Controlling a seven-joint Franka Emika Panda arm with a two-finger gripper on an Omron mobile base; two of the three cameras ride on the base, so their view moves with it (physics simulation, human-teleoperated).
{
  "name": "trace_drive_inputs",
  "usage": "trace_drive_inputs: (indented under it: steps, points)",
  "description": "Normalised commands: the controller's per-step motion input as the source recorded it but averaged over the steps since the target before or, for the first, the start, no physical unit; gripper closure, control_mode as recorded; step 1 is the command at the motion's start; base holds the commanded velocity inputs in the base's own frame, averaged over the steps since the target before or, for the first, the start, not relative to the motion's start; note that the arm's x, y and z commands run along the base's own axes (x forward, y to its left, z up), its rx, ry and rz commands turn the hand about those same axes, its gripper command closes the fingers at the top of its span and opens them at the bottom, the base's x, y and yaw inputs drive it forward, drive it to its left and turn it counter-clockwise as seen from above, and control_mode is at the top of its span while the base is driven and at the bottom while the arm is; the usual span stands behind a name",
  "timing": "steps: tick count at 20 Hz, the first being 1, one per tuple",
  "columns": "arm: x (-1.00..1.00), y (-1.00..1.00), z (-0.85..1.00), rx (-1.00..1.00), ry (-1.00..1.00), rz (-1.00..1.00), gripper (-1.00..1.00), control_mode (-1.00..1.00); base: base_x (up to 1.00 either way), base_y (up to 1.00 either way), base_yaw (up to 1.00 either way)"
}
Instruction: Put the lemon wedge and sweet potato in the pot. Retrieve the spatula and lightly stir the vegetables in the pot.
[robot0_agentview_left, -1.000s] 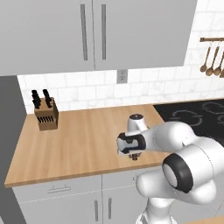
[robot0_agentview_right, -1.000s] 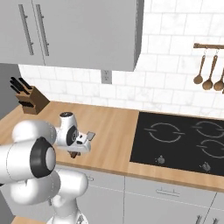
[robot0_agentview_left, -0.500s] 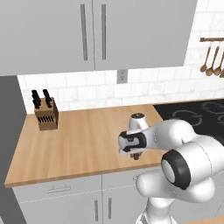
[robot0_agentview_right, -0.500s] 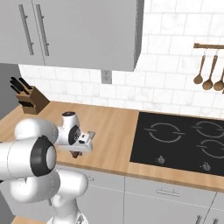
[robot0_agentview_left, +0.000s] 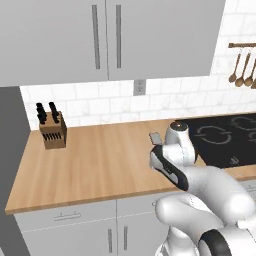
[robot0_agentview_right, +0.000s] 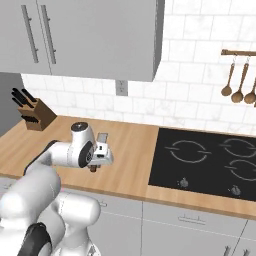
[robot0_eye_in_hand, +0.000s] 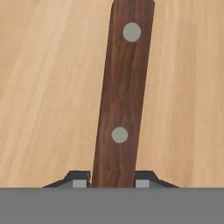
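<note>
I am carrying the spatula in my pincer (robot0_eye_in_hand: 113, 183): in the hand view its reddish-brown wooden handle with two pale rivets is running up from between my two dark fingertips (robot0_eye_in_hand: 78, 181), which are pressing in on either side of it. The handle is held over the bare wood of the desk (robot0_agentview_left: 95, 160), and from the right base view my pincer (robot0_agentview_right: 93, 167) is hanging low over the desk's front half, a little short of the cooktop's (robot0_agentview_right: 210, 160) left edge. I cannot make out the grey blade, the pot, the lemon wedge or the sweet potato from here.

What is worrying me is where I am holding it. I seem to be gripping close to one end of a long handle, so the far weight could be levering the tool round between my fingertips as I carry it, leaving it drooping or twisting. The handle is also sitting slightly slanted between them, not square, so the grip may be biting on an edge and slipping on the smooth wood. Swinging toward the cooktop fast could be dragging the free end along the desk and knocking it loose.
</note>
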Motion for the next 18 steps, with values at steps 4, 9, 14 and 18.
trace_drive_inputs:
  steps: [4, 9, 14, 18]
  points:
    - [-0.43, -0.04, 1.00, 0.00, -0.02, 0.16, 1.00, -1.00, 0.00, 0.00, 0.00]
    - [-0.34, 0.00, 0.99, 0.00, 0.09, 0.19, 1.00, -1.00, 0.00, 0.00, 0.00]
    - [-0.06, 0.00, 0.34, 0.00, 0.07, 0.03, 1.00, -1.00, 0.00, 0.00, 0.00]
    - [-0.02, 0.00, 0.21, 0.01, 0.00, 0.00, 1.00, -1.00, 0.00, 0.00, 0.00]
